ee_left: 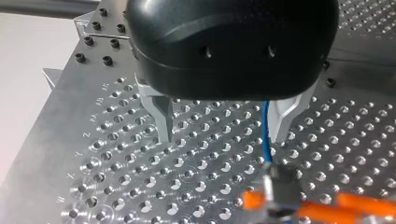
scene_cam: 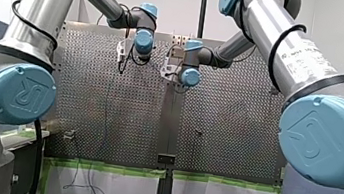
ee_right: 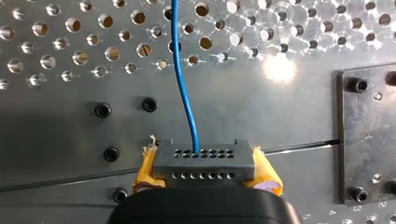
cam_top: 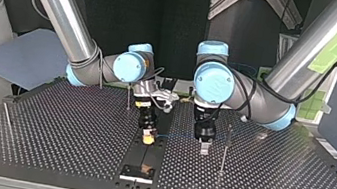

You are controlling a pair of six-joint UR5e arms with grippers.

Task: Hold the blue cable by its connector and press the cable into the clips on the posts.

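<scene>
In the right wrist view my right gripper (ee_right: 206,169) is shut on the grey connector (ee_right: 204,158), with a yellow pad on each side. The blue cable (ee_right: 185,93) leaves the connector and runs ahead over the perforated plate. In the left wrist view my left gripper (ee_left: 223,137) stands open just above the plate. The blue cable (ee_left: 265,126) passes between its metal fingers, close to one of them. The top view shows my right gripper (cam_top: 149,136) and my left gripper (cam_top: 204,148) side by side, the blue cable (cam_top: 175,137) stretched between them.
A thin post (cam_top: 225,148) stands right beside my left gripper. Another post (cam_top: 129,96) stands behind my right gripper, and a third post (cam_top: 7,118) is at the top view's far left. A black plate (cam_top: 137,172) sits at the table's near edge.
</scene>
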